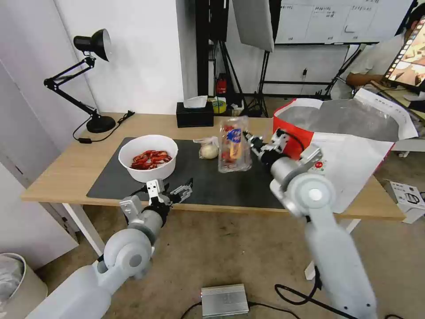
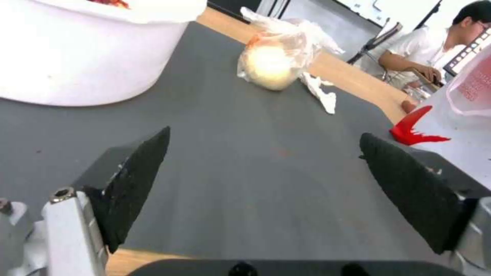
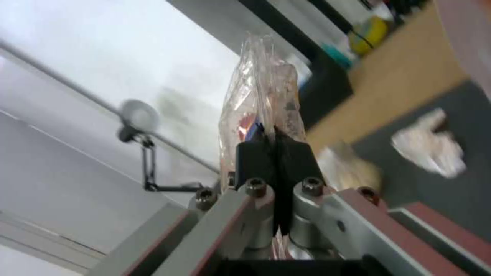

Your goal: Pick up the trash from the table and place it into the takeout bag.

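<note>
My right gripper point(image 1: 249, 138) is shut on the edge of the clear plastic tray point(image 1: 234, 144), which stands lifted and tilted above the dark mat point(image 1: 199, 184). The right wrist view shows the fingers point(image 3: 256, 147) pinched on the tray point(image 3: 261, 88). Just left of the tray, the knotted clear bag point(image 1: 209, 149) rests on the mat, with the crumpled tissue point(image 2: 320, 92) beside it. The white bowl of crayfish shells point(image 1: 150, 157) stands at the mat's left. My left gripper point(image 1: 170, 189) hangs open and holding nothing at the table's point(image 1: 66, 164) front edge, below the bowl. The takeout bag point(image 1: 345, 119) gapes open at the right.
A black desk lamp point(image 1: 95, 66) stands at the table's back left and a black tissue box point(image 1: 195, 114) at the back middle. On the floor are a silver box point(image 1: 223, 300), a cardboard box point(image 1: 407, 199) and a bin point(image 1: 17, 283).
</note>
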